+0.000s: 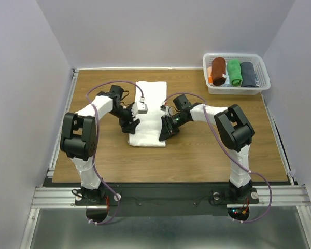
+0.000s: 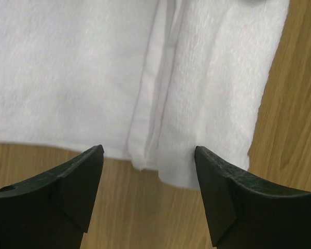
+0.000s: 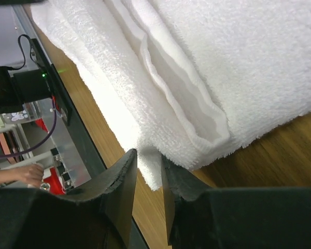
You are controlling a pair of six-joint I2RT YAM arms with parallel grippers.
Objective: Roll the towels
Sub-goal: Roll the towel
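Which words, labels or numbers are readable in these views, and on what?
None readable.
The white towel, the basket and the table show no print.
A pale patch on the equipment beside the table, seen in the right wrist view, is too blurred to read.

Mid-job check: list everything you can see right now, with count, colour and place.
white towel: one, white, folded flat, table centre between the arms
blue-grey towel: one, dark blue-grey, rolled, right end of basket
green towel: one, bright green, rolled, middle of basket
brown towel: one, rust-brown, rolled, left in basket
basket: one, white, far right corner of table
table: one, wood-brown, under everything
left gripper: one, black, open, at the white towel's edge
right gripper: one, black, closed on the white towel's corner
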